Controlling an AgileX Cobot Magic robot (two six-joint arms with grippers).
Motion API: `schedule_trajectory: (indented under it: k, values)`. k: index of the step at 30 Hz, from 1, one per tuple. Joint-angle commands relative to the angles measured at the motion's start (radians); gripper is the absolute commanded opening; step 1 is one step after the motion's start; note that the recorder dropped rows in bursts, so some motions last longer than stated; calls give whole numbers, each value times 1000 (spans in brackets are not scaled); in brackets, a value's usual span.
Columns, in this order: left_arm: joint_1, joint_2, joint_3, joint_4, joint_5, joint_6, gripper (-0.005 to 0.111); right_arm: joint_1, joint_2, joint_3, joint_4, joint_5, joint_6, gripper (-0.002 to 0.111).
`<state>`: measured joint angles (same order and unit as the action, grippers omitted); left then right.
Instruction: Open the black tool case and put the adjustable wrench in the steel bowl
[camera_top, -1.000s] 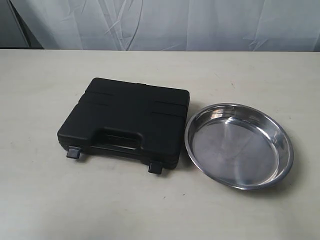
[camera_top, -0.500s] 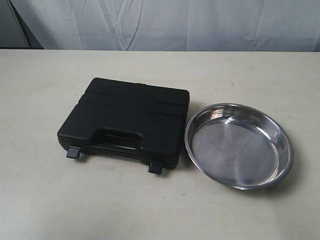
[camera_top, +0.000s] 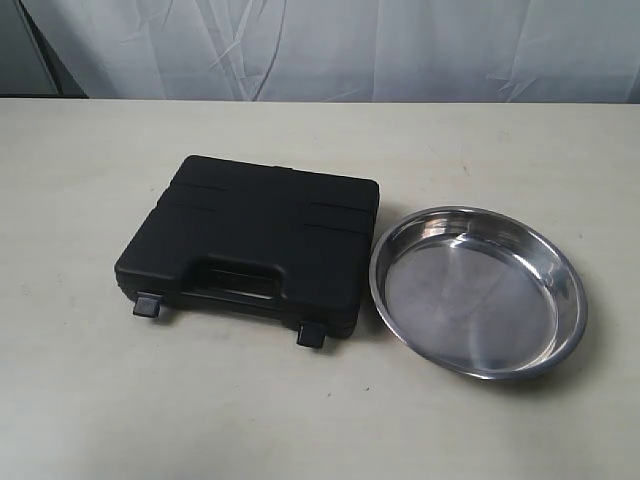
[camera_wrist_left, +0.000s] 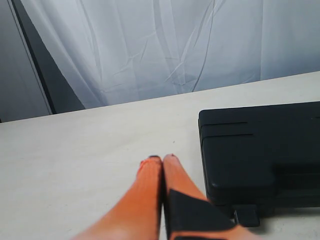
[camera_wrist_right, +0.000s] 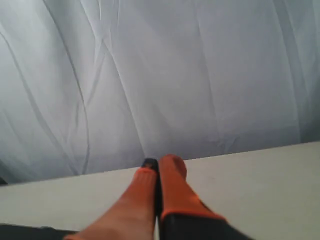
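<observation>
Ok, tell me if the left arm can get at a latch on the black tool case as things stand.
Probably yes. The left gripper, shut, is beside the black tool case with only table between them, and the latch nearest it sticks out uncovered.

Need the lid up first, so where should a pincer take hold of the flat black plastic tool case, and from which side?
Likely the two small latches on the handle edge of the flat black plastic tool case, coming from the near side in the exterior view: it lies flat and closed, and they jut out.
</observation>
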<state>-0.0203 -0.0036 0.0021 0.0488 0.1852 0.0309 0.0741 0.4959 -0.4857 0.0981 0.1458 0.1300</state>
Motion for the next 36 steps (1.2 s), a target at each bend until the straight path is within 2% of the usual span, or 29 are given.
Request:
schedule_trajectory:
  k: [1, 4, 9, 11, 13, 17, 19, 23, 28, 36]
  values:
    - [-1, 4, -2, -2, -5, -1, 0, 0, 328, -231, -62, 47, -220, -1]
    - [-1, 4, -2, -2, -5, -1, 0, 46, 529, -390, -59, 132, -318, -1]
    - [-1, 4, -2, -2, -5, -1, 0, 225, 821, -609, 60, 286, -594, -1]
    - [-1, 4, -2, -2, -5, -1, 0, 308, 929, -687, 145, 369, -748, 6]
    - [-1, 4, -2, -2, -5, -1, 0, 376, 1020, -751, 204, 442, -848, 21]
    - [-1, 4, -2, -2, -5, -1, 0, 505, 1191, -866, 212, 546, -905, 43]
    - [-1, 4, -2, -2, -5, -1, 0, 591, 1296, -928, 179, 593, -907, 45]
    - [-1, 4, -2, -2, -5, -1, 0, 699, 1424, -965, 134, 597, -907, 45]
    - [-1, 4, -2, -2, -5, -1, 0, 755, 1504, -965, 132, 566, -907, 45]
    - [-1, 4, -2, -2, -5, -1, 0, 766, 1541, -965, 127, 534, -907, 45]
